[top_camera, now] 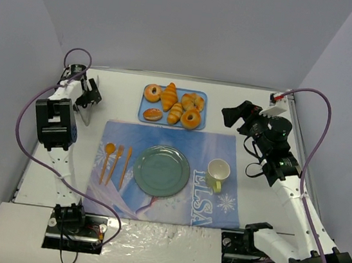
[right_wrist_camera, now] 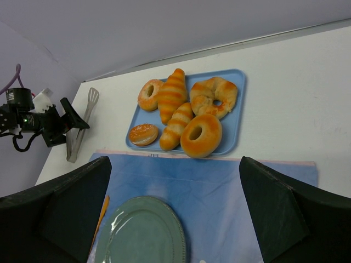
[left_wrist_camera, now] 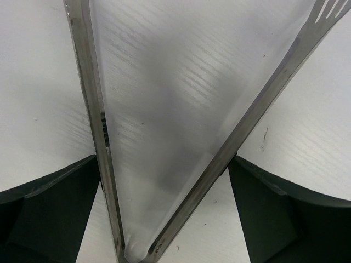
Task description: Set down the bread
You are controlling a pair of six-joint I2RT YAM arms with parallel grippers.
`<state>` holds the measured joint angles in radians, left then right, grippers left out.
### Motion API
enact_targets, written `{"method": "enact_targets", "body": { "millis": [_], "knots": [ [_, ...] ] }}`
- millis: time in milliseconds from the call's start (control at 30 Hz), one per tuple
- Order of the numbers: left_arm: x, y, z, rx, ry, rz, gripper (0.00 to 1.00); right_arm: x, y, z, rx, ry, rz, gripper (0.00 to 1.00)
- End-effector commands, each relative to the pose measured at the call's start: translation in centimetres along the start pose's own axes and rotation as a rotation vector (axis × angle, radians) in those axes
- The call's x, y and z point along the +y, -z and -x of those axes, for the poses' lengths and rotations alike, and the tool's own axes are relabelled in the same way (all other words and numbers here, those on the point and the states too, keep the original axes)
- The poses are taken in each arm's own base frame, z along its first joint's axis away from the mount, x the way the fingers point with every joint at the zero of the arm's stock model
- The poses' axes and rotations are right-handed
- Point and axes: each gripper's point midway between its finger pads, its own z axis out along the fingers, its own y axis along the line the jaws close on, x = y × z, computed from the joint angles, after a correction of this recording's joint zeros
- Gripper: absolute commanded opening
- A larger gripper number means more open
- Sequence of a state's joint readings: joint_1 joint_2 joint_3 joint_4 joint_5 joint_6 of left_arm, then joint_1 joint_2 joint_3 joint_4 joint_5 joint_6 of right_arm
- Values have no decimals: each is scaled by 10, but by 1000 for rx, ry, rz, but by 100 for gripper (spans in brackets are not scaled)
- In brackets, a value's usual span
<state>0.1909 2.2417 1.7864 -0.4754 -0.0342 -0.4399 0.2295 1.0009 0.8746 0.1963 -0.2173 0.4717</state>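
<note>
On the blue tray [right_wrist_camera: 231, 129], at its near-left corner, sits the bread [right_wrist_camera: 143, 134]. Far left, the left gripper [left_wrist_camera: 163, 164] stands spread astride the tongs [left_wrist_camera: 97, 109], clasping nothing; the right gripper [right_wrist_camera: 174, 164] gapes empty. A skewed squeeze could kick the tongs sideways, and an over-hard pinch might later crush the bread.

The right gripper [right_wrist_camera: 174, 159] has its dark fingers [right_wrist_camera: 55, 213] spread wide at the lower corners, with nothing between them. Beyond it, a blue tray [right_wrist_camera: 231, 125] sits on the white table [right_wrist_camera: 296, 98]. The bun [right_wrist_camera: 143, 134] lies at the tray's near left corner, just beside a croissant [right_wrist_camera: 176, 126]. A larger doughnut [right_wrist_camera: 201, 135] touches that croissant's other side. Behind them are a small doughnut [right_wrist_camera: 149, 94], a second croissant [right_wrist_camera: 171, 94] and a twisted ring [right_wrist_camera: 214, 97]. A blue mat [right_wrist_camera: 219, 186] holds a green plate [right_wrist_camera: 143, 233] nearer the camera. At far left, the left gripper [right_wrist_camera: 68, 118] is at the tongs [right_wrist_camera: 82, 123], possibly touching them.
</note>
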Motion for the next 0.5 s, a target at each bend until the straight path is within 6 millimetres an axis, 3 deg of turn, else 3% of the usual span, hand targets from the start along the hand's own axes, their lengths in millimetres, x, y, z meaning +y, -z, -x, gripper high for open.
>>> {"method": "enact_targets", "body": {
  "millis": [0, 133, 467],
  "knots": [
    [-21, 8, -4, 4, 93, -89, 97, 12, 6, 24, -87, 5, 42, 100],
    [-33, 9, -10, 4, 96, -96, 97, 13, 7, 24, -88, 0, 44, 100],
    [-41, 15, -9, -10, 86, -89, 97, 13, 8, 23, -89, -2, 47, 100]
  ]
}}
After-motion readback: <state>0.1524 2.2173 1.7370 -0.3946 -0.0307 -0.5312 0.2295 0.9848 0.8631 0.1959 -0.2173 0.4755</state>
